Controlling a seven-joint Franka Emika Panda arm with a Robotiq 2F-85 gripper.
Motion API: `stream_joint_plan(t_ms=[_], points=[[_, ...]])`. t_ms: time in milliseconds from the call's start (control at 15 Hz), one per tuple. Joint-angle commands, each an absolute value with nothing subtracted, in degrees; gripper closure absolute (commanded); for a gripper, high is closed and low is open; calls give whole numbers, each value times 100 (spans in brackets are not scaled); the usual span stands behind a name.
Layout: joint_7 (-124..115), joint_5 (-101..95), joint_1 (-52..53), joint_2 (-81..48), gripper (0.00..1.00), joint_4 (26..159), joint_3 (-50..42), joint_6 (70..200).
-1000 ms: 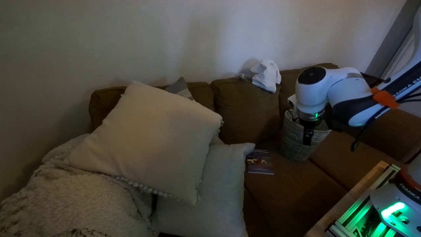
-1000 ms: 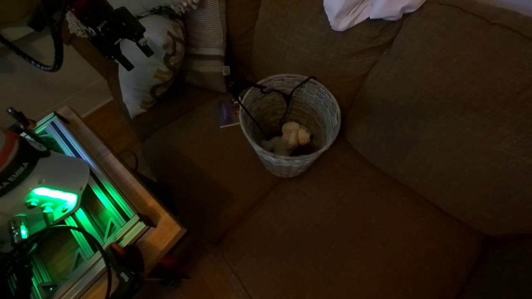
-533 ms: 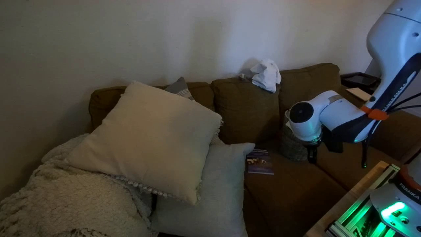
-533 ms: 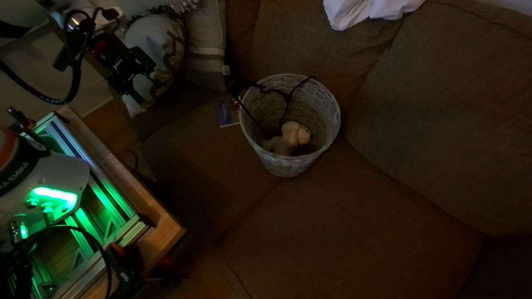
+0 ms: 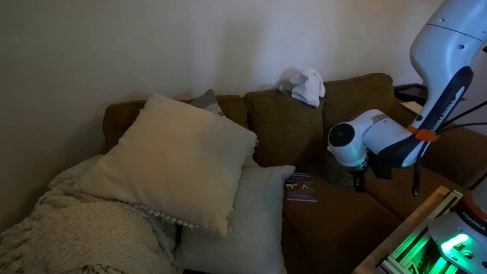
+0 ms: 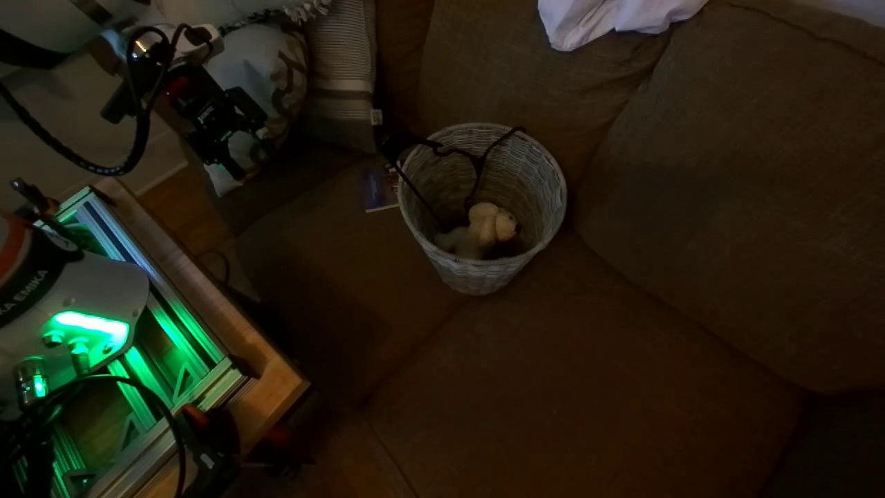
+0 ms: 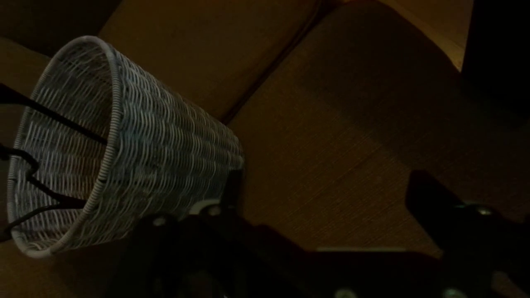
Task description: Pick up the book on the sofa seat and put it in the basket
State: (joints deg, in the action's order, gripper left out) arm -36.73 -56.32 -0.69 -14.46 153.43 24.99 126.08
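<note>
While the hand (image 7: 325, 184) hangs spread wide and gripping nothing, the book (image 5: 300, 189) lies flat on the sofa seat (image 5: 336, 222) just beside the basket (image 6: 479, 277), on the side toward the lower pale pillow (image 5: 249, 226), a strip of seat showing between book and basket. The hand hovers on the basket's side toward the robot's base (image 6: 110, 290), so the coming move, I judge, calls for a sideways shift toward the basket's pillow side and down over the book, clear of the basket's wall. The book's long axis seems to run past the basket rather than at it, though foreshortening leaves that unsure. The wrist view shows the basket but no book.
</note>
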Motion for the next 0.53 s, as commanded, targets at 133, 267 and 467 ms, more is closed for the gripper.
stream_joint_plan(t_ms=[133,267,467], points=[[-3673,-6578,1247,-2517,0,14474,1701,12826],[-3508,-6854,1410,-3184,0,13915,1405,12845],[-3171,-6751,1534,-4156,0,13018,1047,12617]])
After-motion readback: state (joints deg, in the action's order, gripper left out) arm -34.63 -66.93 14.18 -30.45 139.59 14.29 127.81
